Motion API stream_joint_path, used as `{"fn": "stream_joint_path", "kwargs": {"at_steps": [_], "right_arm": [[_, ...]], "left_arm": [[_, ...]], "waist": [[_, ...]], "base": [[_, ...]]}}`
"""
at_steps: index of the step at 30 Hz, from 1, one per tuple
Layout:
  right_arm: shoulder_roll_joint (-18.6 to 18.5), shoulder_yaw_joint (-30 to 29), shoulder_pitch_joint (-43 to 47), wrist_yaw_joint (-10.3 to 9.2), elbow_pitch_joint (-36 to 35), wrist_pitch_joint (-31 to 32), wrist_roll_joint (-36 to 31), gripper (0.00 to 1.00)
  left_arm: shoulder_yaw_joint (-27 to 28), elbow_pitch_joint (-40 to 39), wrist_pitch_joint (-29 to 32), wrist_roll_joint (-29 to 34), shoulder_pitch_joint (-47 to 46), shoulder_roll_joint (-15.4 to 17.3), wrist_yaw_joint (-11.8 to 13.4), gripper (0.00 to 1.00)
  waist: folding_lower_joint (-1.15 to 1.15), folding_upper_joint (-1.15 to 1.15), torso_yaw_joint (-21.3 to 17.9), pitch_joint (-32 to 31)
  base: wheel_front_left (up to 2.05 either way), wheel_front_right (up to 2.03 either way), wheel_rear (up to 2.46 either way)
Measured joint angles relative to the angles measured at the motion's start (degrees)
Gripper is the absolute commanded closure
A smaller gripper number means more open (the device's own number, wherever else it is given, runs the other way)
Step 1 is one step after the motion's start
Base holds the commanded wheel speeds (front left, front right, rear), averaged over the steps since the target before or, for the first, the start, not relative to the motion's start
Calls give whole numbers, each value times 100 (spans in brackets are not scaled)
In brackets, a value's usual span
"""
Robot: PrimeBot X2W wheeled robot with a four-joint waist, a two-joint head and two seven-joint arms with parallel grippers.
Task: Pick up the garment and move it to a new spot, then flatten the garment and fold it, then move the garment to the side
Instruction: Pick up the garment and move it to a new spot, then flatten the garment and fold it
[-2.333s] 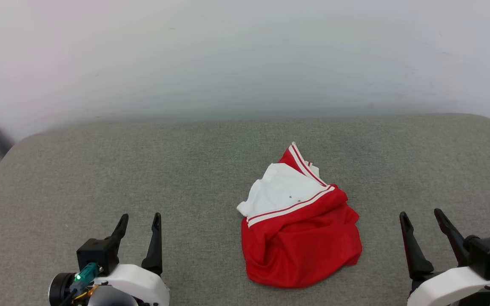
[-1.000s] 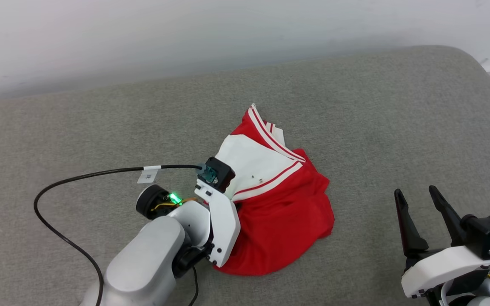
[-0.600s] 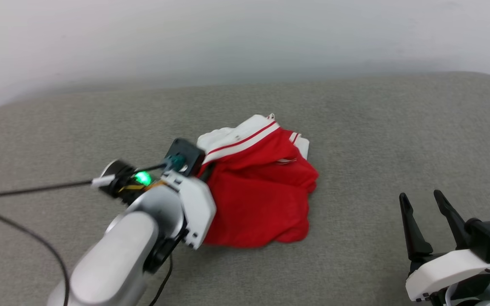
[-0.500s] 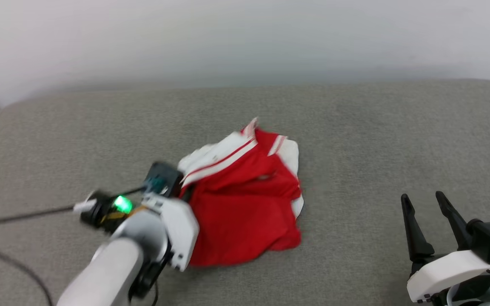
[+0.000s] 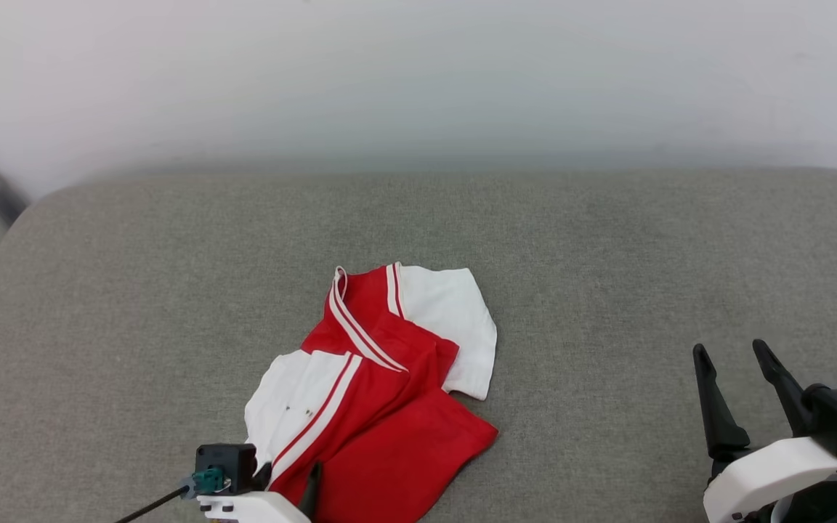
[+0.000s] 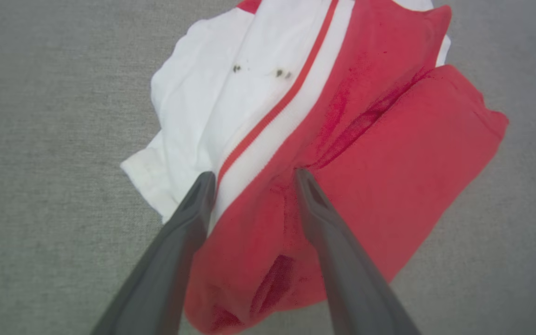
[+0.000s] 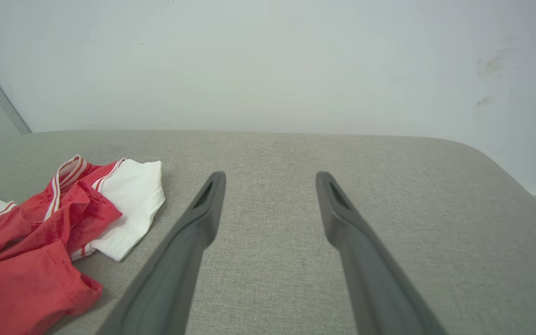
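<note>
garment (image 5: pixel 382 392): lay crumpled on grey cushion (image 5: pixel 607 254) | my left jaws: stood parted over it, gripping nothing | my right jaws: were wide, empty

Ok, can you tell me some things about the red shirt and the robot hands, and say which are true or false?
The shirt lies on the grey cushion. True.
The right gripper holds the shirt. False: it is open, off to the side over bare cushion.
The left gripper is open over the shirt. True.
The shirt is spread flat. False: it is crumpled.
</note>
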Motion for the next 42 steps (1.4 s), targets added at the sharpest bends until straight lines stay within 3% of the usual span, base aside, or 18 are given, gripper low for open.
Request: {"fn": "stream_joint_path", "kwargs": {"at_steps": [12,25,35,42], "right_arm": [[0,-60,132,0,-145,156,-74,0],[1,-179,221,0,-180,256,-13,0],[-21,-308,-877,-1,1362,801,-19,0],[-259,494,-2207,-1,2577,2185,577,0]], "left_arm": [[123,-416,-1997,687,-355,-216,-57,0],[360,-569,-2307,711,-355,-41,-20,0],[199,-576,-2347,747,-618,-175,-116,0],[46,-390,-2483,812,-1014,-422,-309,0]], "waist": [[-1,0,-47,-344],[0,0,71,-460],[0,0,657,-244],[0,0,1123,177]], "base": [[0,0,0],[0,0,0],[0,0,0],[0,0,0]]}}
